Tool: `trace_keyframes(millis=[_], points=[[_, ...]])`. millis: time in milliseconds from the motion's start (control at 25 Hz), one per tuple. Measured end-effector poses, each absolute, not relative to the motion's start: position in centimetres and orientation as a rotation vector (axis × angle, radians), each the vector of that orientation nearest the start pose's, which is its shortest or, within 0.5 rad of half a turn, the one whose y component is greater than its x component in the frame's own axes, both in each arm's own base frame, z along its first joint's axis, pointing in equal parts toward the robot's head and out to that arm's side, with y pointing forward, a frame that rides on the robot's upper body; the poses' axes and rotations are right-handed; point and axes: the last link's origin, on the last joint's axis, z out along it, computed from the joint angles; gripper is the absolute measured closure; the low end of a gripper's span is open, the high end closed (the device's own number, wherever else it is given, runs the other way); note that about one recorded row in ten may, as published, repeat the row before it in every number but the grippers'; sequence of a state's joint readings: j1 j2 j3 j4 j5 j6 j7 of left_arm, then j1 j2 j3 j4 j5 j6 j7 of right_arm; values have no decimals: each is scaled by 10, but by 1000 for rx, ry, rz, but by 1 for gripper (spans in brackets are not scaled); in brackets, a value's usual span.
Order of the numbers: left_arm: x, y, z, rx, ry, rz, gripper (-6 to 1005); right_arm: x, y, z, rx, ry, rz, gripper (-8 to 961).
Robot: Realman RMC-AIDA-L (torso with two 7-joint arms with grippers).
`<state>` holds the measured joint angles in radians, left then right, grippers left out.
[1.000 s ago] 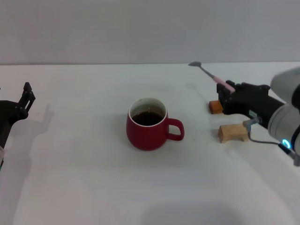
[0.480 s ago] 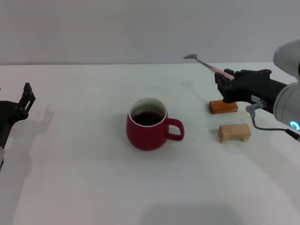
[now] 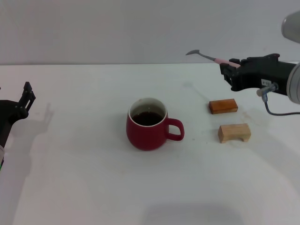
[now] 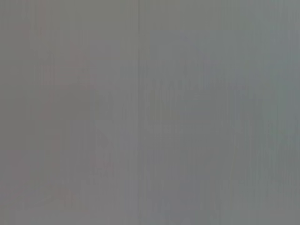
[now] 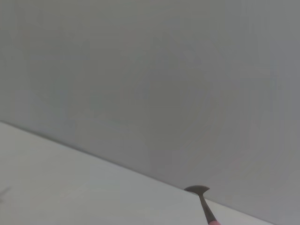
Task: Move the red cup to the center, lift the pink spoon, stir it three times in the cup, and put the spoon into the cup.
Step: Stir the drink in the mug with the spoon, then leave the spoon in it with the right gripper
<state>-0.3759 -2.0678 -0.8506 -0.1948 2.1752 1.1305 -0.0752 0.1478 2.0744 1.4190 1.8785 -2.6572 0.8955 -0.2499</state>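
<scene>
Right of the red cup and above table level, the right gripper pinches the pink spoon by its handle, bowl toward the cup. Carry it over the rim, tip the bowl down, then lower. The grip point is visible. The left gripper sits parked far left, jaws open.

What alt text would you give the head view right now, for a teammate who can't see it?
The right gripper holds the pink spoon in the air, bowl pointing toward the red cup, which stands mid-table holding dark liquid. An orange block and a pale wooden block lie beside the cup's handle side. The left gripper rests at the table's left edge.
</scene>
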Motion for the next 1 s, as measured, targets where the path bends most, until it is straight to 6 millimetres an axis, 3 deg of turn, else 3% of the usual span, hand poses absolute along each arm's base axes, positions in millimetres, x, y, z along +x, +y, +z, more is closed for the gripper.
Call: trace_keyframes(millis=[360, 1000], points=[[-352, 319, -3, -1489, -596, -611, 191, 112, 334, 27, -2275, 683, 67, 792], [-355, 319, -3, -1487, -605, -598, 191, 72, 327, 31, -2372, 566, -7, 793]])
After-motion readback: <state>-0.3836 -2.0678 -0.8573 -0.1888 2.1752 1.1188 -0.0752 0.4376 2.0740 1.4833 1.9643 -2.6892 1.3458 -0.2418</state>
